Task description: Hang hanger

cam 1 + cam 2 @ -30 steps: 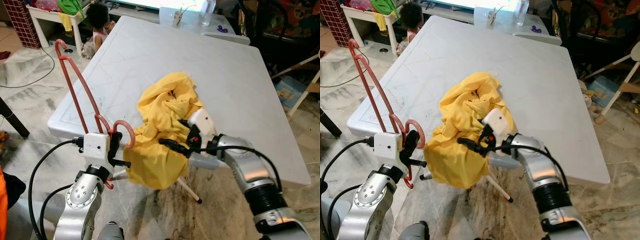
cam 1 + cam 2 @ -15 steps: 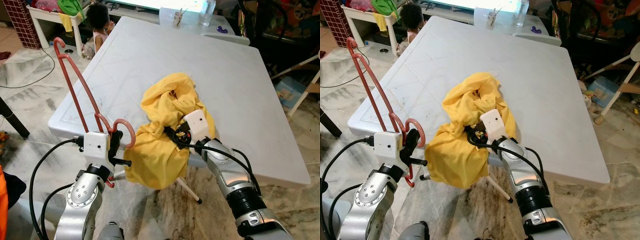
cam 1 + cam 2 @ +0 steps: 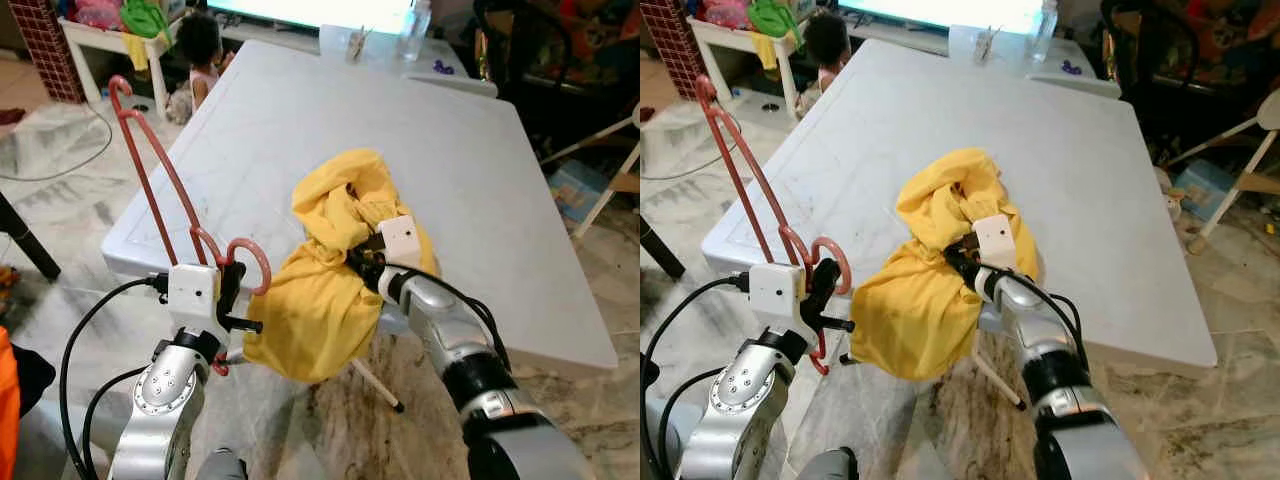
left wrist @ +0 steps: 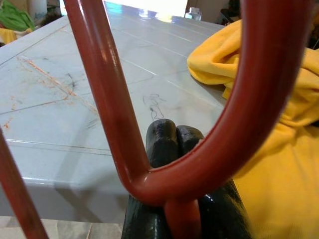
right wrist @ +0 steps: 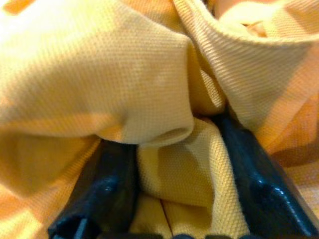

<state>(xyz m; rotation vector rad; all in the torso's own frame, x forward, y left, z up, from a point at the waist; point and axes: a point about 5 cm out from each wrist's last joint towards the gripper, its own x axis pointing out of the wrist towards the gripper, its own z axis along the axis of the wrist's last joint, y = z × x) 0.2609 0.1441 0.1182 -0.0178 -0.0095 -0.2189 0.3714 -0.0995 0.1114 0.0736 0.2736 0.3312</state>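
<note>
Room: living space, marble floor, big white worktop (image 3: 480, 170); a person sits on the floor beyond its far corner.
Change: right gripper (image 3: 362, 262) has pushed from just beside the yellow shirt (image 3: 320, 300) into its folds over the last second.
Right fingers: open around a fold of shirt, cloth bunched between them.
Left fingers: left gripper (image 4: 174, 144) clamped on the red hanger (image 3: 160, 190), its hook rising above them.
Shirt: heaped on the worktop's near edge, partly draped off it, beside the hanger.
Meaning: likely ready to grip and lift the shirt toward the hanger; threading not yet begun.

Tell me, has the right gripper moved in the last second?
Yes. The right gripper pushed forward from beside the table's near edge into the yellow shirt.
</note>
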